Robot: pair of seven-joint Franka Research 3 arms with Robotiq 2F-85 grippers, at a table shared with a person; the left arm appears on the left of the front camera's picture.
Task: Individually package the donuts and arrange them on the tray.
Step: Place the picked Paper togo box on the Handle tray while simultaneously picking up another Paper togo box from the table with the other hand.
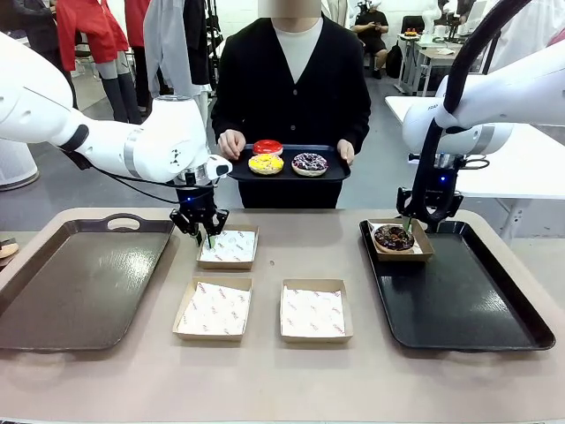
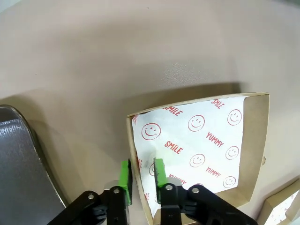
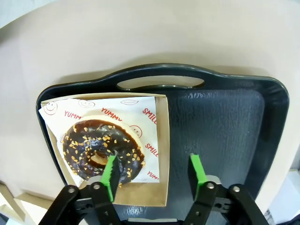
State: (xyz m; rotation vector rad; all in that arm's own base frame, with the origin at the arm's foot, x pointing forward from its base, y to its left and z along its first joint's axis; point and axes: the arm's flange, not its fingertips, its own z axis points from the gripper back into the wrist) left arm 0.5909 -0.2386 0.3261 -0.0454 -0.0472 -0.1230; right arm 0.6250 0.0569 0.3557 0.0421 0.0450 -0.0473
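A person across the table holds a small black tray [image 1: 335, 173] carrying a red donut [image 1: 267, 147], a yellow donut [image 1: 266, 163] and a purple sprinkled donut [image 1: 310, 163]. A chocolate donut [image 1: 394, 238] [image 3: 101, 150] lies in a paper-lined box [image 3: 161, 154] at the far left corner of the black tray [image 1: 459, 300] on the right. My right gripper [image 1: 408, 225] [image 3: 152, 176] hovers open over it, one finger above the donut, the other above the bare tray. My left gripper [image 1: 206, 234] [image 2: 142, 174] is closing on the left wall of an empty lined box [image 1: 229, 247] [image 2: 253, 150].
Two more empty lined boxes [image 1: 214, 309] [image 1: 315, 311] sit near the table's front middle. A large dark tray [image 1: 79, 283] lies at the left, its edge just beside the box my left gripper is closing on.
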